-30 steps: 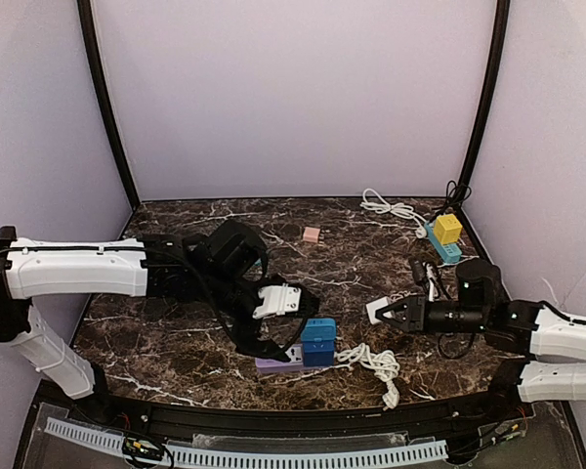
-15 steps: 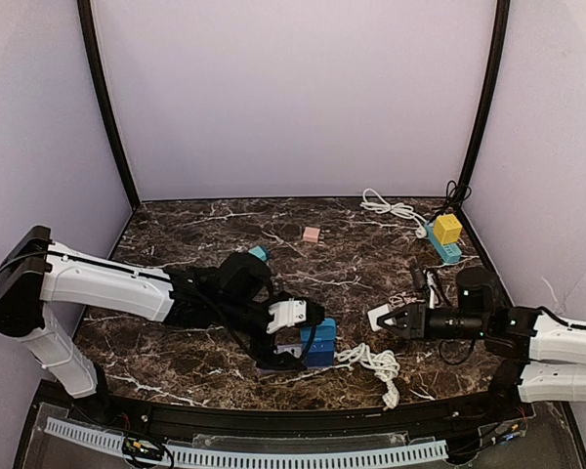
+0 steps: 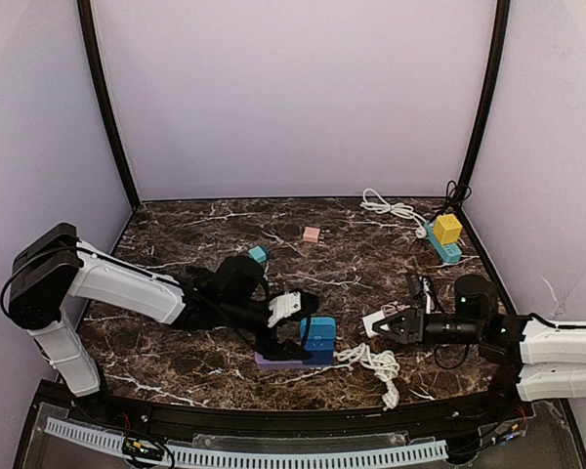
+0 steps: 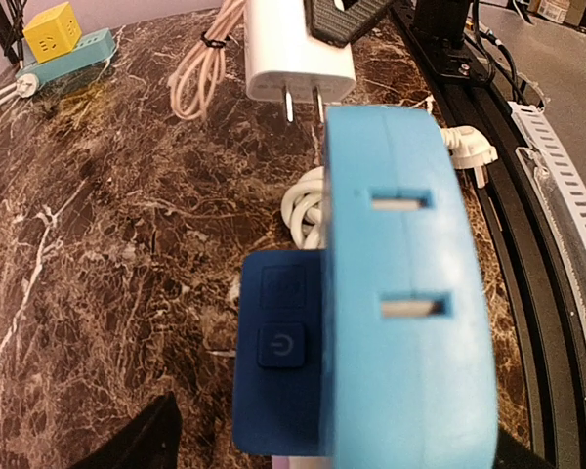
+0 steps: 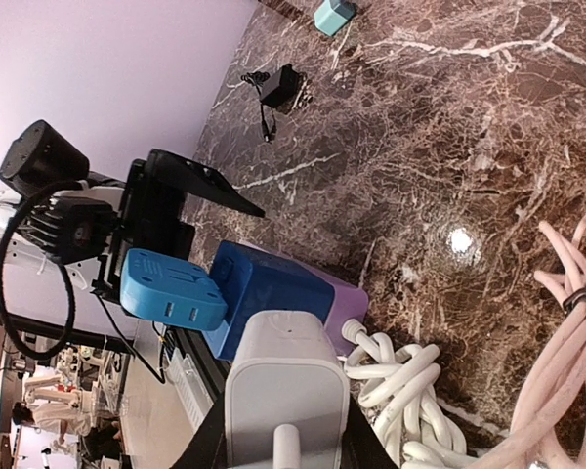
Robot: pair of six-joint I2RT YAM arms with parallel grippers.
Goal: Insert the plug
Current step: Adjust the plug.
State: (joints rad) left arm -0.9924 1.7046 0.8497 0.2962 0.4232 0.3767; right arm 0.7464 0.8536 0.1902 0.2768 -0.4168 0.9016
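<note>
A white plug (image 5: 283, 391) sits in my right gripper (image 5: 285, 430), which is shut on it. The plug (image 3: 375, 320) hangs just right of the blue socket adapter (image 3: 318, 334), a short gap between them. That adapter stands on a purple power strip (image 3: 273, 362). In the left wrist view the adapter's light-blue face (image 4: 405, 293) shows two empty slots. The plug's two prongs (image 4: 303, 103) point toward its far edge. My left gripper (image 3: 295, 327) is open and straddles the adapter. One black finger (image 5: 195, 181) stands apart from the adapter's side.
A coiled white cable (image 3: 376, 362) lies right of the purple strip. A pink cable (image 5: 566, 293) runs near the plug. A yellow cube on a teal strip (image 3: 446, 234) and a white cord (image 3: 391, 207) sit at back right. Small pink (image 3: 312, 234) and teal (image 3: 259, 254) blocks lie mid-table.
My left arm has swung down and right, bringing its gripper around the blue adapter. My right gripper has edged down with the plug.
</note>
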